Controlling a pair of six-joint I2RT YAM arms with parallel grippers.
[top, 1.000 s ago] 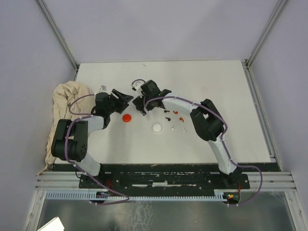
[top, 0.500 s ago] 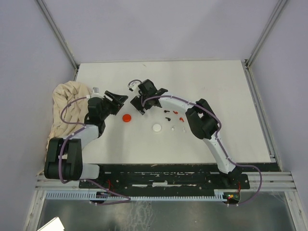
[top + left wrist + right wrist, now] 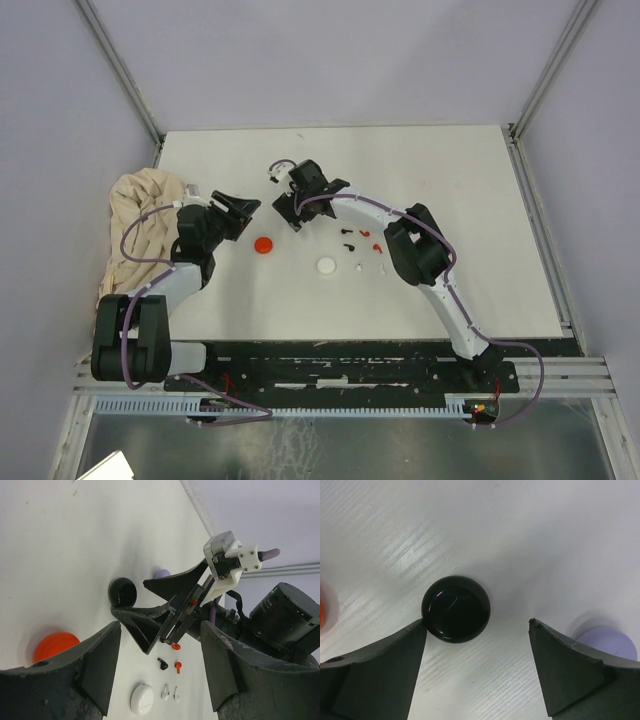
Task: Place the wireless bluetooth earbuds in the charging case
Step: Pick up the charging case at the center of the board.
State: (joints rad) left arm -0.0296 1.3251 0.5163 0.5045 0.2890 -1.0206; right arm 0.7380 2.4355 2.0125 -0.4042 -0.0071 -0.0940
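Observation:
A glossy black round case [image 3: 456,608] lies on the white table just ahead of my right gripper [image 3: 478,622], which is open and empty, its left fingertip at the case's edge. The case also shows in the left wrist view [image 3: 122,591]. A lilac case [image 3: 610,642] lies to its right. Small earbuds lie in a cluster: black [image 3: 162,663], two red [image 3: 178,666], two white [image 3: 165,694]. No lilac earbuds show. A white case [image 3: 141,698] and a red case [image 3: 55,645] lie nearby. My left gripper [image 3: 161,627] is open and empty, facing the right gripper [image 3: 290,212].
A crumpled beige cloth [image 3: 140,225] lies at the table's left edge beside my left arm [image 3: 190,245]. In the top view the red case [image 3: 263,244] and white case [image 3: 326,265] lie between the two arms, with the earbuds [image 3: 360,245] to their right.
My left arm has drawn back to the left toward the cloth. My right gripper has shifted slightly down over the black case.

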